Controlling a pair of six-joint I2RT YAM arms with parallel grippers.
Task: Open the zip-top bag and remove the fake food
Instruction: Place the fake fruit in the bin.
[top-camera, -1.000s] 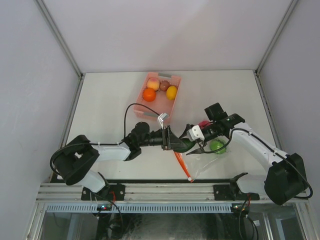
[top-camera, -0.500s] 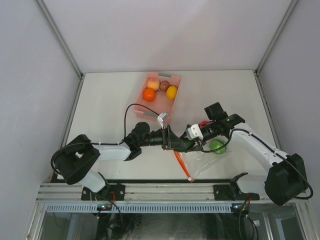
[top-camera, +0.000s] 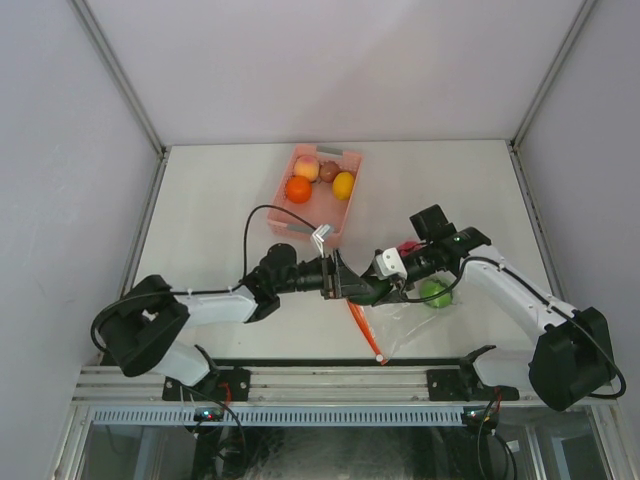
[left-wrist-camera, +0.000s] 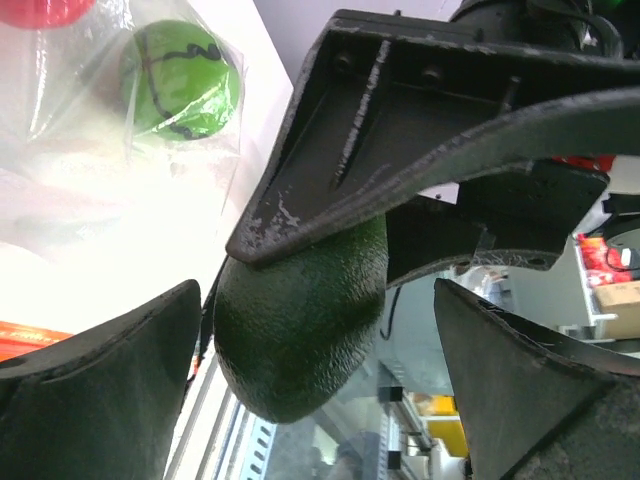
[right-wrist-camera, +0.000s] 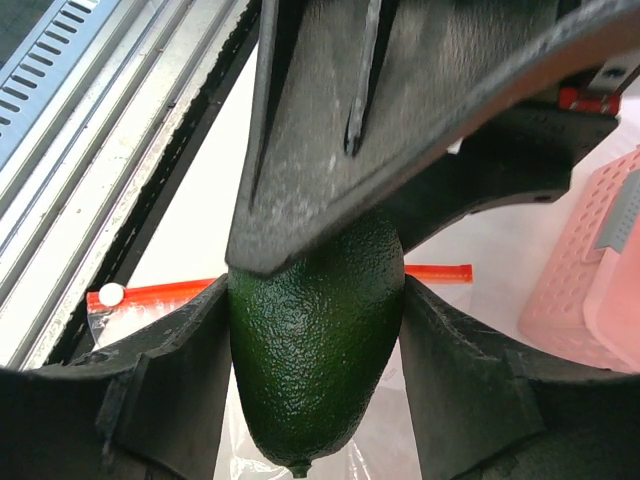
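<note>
We see two robot arms meeting on the near side of the pink basket (top-camera: 325, 208), their hands fingertip to fingertip well above the table (top-camera: 210, 200). The left arm (top-camera: 215, 305) lies low and stretched out toward the basket's near corner. The right arm (top-camera: 505, 290) rises from its base, bends at the elbow and points its hand back down toward the same spot. The two hands are turned crosswise to each other.

The right hand (right-wrist-camera: 315, 290) is closed on a dark green avocado (right-wrist-camera: 315, 370), one piece of the fake food, with both fingers (right-wrist-camera: 150, 400) pressed against its sides. The left hand (left-wrist-camera: 318, 295) is spread wide around the same avocado. We see a clear gap at one finger (left-wrist-camera: 520, 400) and only a sliver at the other, so we cannot tell whether that one touches.

The zip-top bag (top-camera: 405, 318) lies flat on the table on the near side of the basket, under the right hand, its red-orange zipper strip (top-camera: 365, 332) running away from the basket. Through the plastic we see a green ball (left-wrist-camera: 180, 80) and, on its basket side, a red-pink piece (top-camera: 408, 246). Inside the basket sit four more pieces: orange (top-camera: 298, 189), peach (top-camera: 307, 168), brown (top-camera: 329, 171) and yellow (top-camera: 343, 185)
</note>
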